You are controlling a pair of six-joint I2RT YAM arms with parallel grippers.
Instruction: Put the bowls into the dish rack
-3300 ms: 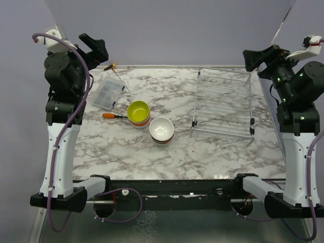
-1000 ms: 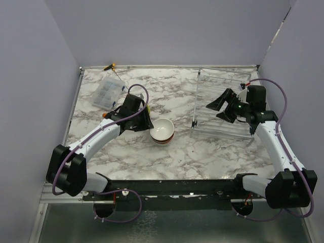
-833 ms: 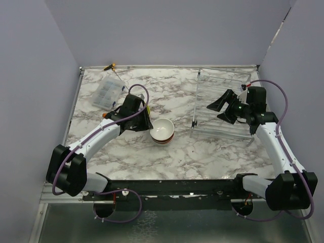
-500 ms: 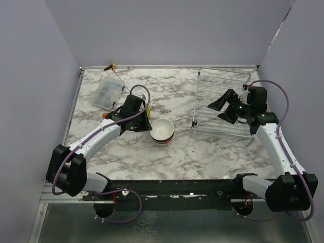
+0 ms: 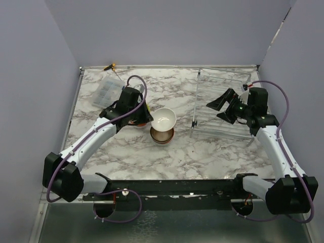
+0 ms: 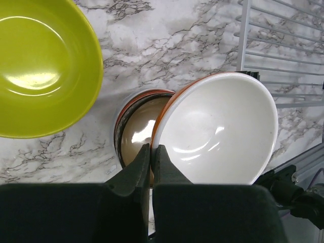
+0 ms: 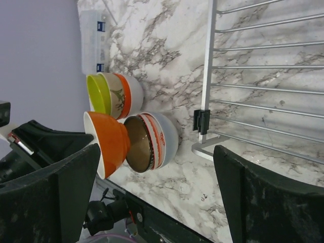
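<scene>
My left gripper is closed tight on the rim of one bowl, orange outside and white inside. It hangs tilted just above the stack beside it, between the lime green bowl and the dish rack. My right gripper hovers over the near left part of the rack with its fingers spread wide and nothing between them.

As I judge it, the job has barely begun. No bowl stands in the rack, and this one is only up off its pile. It must cross to the rack and be set between the bars, and every other bowl then has to follow. The rest sit nested in two piles on the table, and I cannot count them surely.

My left wrist camera shows the pinch itself, both fingers meeting on the rim, and the glossy brown-beige bowl underneath. The overhead camera misses that grip, and my left arm covers most of the lime pile there, but only it shows both arms and the whole rack. My right wrist camera sees the piles side-on: the held bowl's orange wall, and below it a white bowl with an orange pattern.
</scene>
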